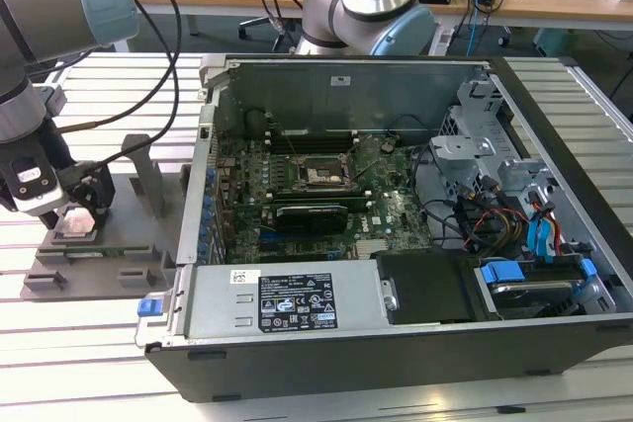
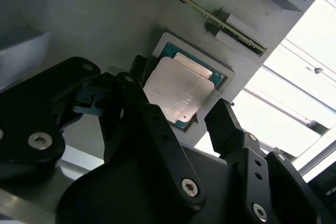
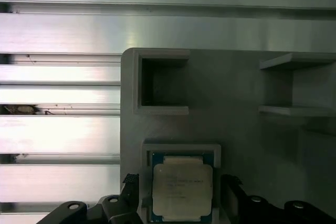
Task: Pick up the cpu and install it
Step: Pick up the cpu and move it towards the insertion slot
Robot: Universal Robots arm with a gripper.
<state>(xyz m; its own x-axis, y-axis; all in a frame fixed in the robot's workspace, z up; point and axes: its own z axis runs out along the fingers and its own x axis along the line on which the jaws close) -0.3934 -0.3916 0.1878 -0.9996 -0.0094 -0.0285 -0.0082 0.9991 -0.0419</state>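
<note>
Your gripper point(image 3: 181, 182) is open, its black fingers point(image 3: 231, 190) standing either side of the cpu point(image 3: 182, 195). The cpu lies flat in a square recess of the matte grey plastic tray point(image 3: 236, 85), well apart from the computer case point(image 1: 396, 274). If the fingers close off-centre, the thin square chip could tilt or jam against the recess rim. Its smooth, shiny metal top and slim edges give little to grip, so it may slip.

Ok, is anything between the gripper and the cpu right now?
Nothing visible. The cpu lies uncovered in its recess on the grey tray. The gripper hangs right over it, jaws open on either side of the chip, with nothing between them.
</note>
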